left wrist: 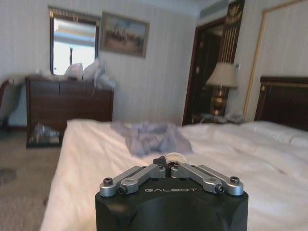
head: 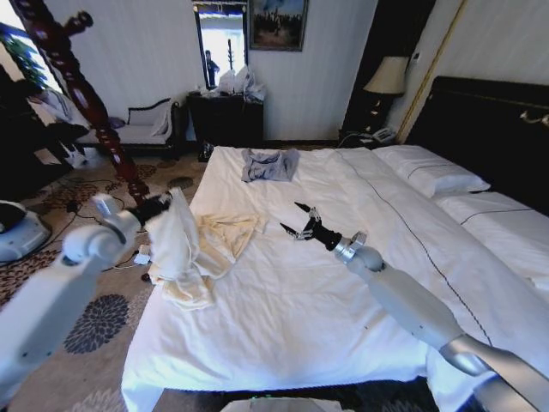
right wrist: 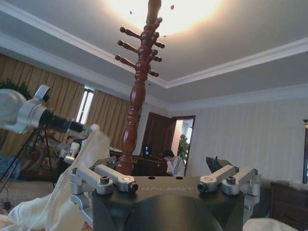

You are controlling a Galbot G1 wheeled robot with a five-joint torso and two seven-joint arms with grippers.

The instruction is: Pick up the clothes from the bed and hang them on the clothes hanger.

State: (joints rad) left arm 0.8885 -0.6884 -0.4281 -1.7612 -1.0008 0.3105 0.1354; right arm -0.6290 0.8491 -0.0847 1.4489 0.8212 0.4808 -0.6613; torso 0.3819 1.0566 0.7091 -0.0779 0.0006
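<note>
Over the left edge of the bed (head: pixel 283 318), the left gripper (head: pixel 163 206) is closed on the cream clothes (head: pixel 184 249) and holds one part up, while the rest hangs down and lies on the duvet near the edge. From the left wrist view, the fingers (left wrist: pixel 144 172) meet at the tips with a bit of pale fabric between them. Right gripper (head: pixel 300 225) hovers above the middle of the bed w/ fingers spread wide, holding nothing, apart from the clothes. Small grey-blue garment (head: pixel 268 164) lies near the far end of the bed. Dark red wooden coat stand (head: pixel 77 90) is on the floor beside the bed, near the left arm
</note>
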